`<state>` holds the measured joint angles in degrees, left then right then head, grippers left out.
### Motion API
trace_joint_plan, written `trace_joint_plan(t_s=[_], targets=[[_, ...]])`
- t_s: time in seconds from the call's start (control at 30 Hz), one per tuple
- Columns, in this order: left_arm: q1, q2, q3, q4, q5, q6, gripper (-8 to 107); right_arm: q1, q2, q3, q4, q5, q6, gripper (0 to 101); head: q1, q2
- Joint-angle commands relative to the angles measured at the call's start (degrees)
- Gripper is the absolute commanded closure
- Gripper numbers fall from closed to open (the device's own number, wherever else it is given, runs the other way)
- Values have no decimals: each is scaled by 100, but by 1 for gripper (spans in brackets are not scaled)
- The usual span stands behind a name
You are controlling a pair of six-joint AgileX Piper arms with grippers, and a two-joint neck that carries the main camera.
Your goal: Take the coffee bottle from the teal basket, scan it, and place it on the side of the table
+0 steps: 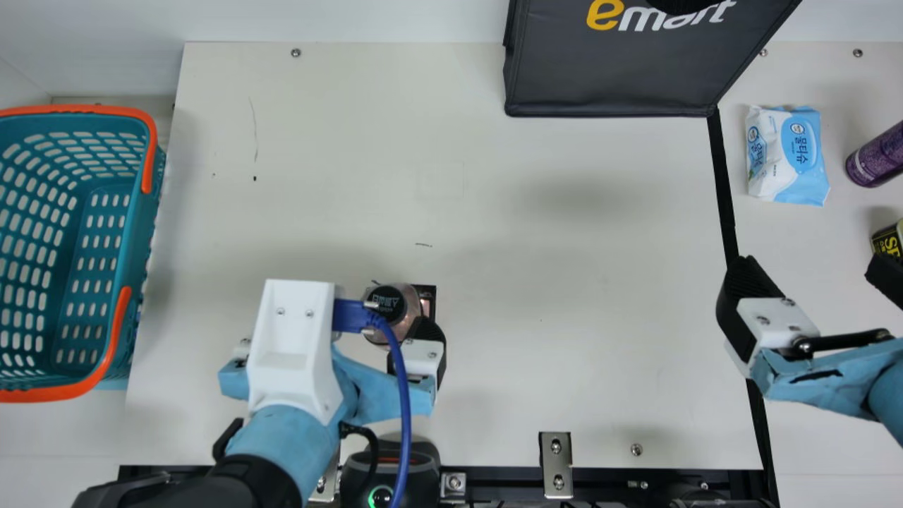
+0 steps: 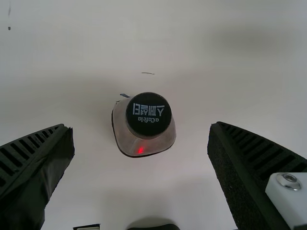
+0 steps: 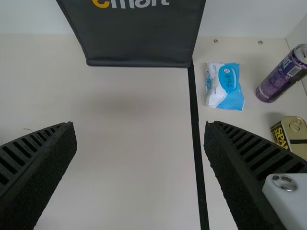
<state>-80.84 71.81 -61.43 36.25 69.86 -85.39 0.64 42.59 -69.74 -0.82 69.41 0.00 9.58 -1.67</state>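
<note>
In the main view my left gripper (image 1: 338, 337) is over the lower middle of the table, partly covering the coffee bottle (image 1: 396, 310). The left wrist view has the bottle (image 2: 147, 115) upright on the table, dark cap up, a red light spot on its side. Around it my left gripper (image 2: 140, 127) stands open, its fingers apart from the bottle. My right gripper (image 1: 815, 274) is open at the right side; in its wrist view the right gripper (image 3: 139, 127) holds nothing. The teal basket (image 1: 144, 233) with orange handles looks empty at the far left.
A scanner (image 1: 389, 469) with a green light sits at the table's front edge. At the back stands a black bag (image 1: 607, 77). Wet wipes (image 1: 786, 155), a purple can (image 1: 875, 156) and a tin (image 1: 887, 241) are right of the black strip.
</note>
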Motion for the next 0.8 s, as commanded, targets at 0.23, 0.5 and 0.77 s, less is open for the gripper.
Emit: trace_joint_plan(t_s=[0.23, 0.5, 0.77], targets=[[475, 423, -21, -38, -434, 324, 9, 0, 0, 0, 0, 0, 0, 6, -166, 9], [928, 740, 81, -44, -854, 550, 9, 0, 0, 0, 0, 0, 0, 6, -166, 9], [1091, 878, 155, -95, -1017, 531, 9, 0, 0, 0, 0, 0, 0, 6, -166, 9]])
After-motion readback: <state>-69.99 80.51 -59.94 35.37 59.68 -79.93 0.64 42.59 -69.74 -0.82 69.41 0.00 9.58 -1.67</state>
